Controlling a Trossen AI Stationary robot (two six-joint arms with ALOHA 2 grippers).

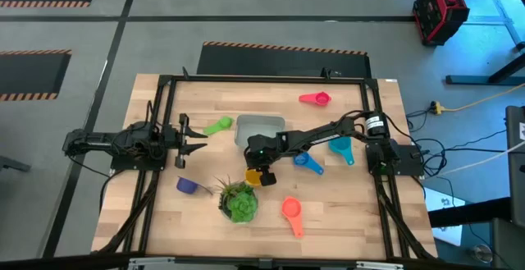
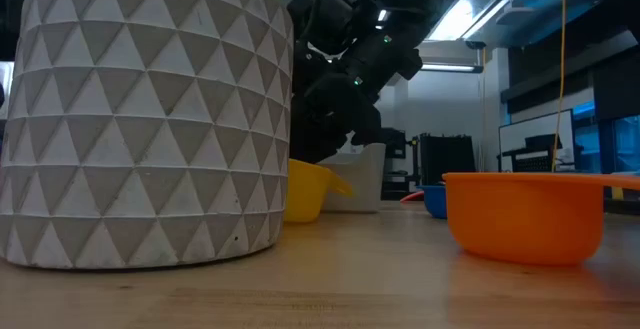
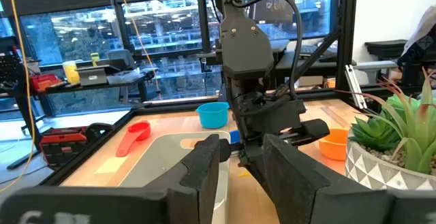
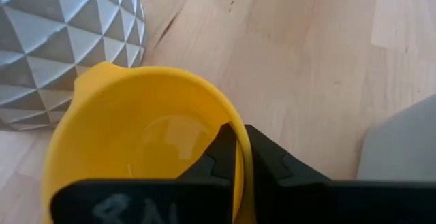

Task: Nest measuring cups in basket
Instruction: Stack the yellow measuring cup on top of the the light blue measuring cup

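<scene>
Near the middle of the wooden table (image 1: 344,212), the right arm reaches in from the right edge, stretched long and low across the surface, with its wrist bent downward. The right gripper (image 4: 240,157) is clamped on the rim of the yellow measuring cup (image 4: 146,142), one dark finger inside the bowl and one outside; the cup sits just beside the white patterned plant pot (image 2: 140,109) and in front of the basket (image 1: 259,129). The basket is a pale tub at the table's centre, close behind the right wrist. Other cups lie scattered: green (image 1: 218,126) beside the basket, pink (image 1: 315,99) toward the far side, two blue ones (image 1: 340,148) under the right arm, purple (image 1: 190,185) near the plant, orange-red (image 1: 292,213) toward the front. The left arm waits at the table's left side, with the left gripper (image 1: 195,145) hovering partly open, holding nothing and pointing toward the basket.
</scene>
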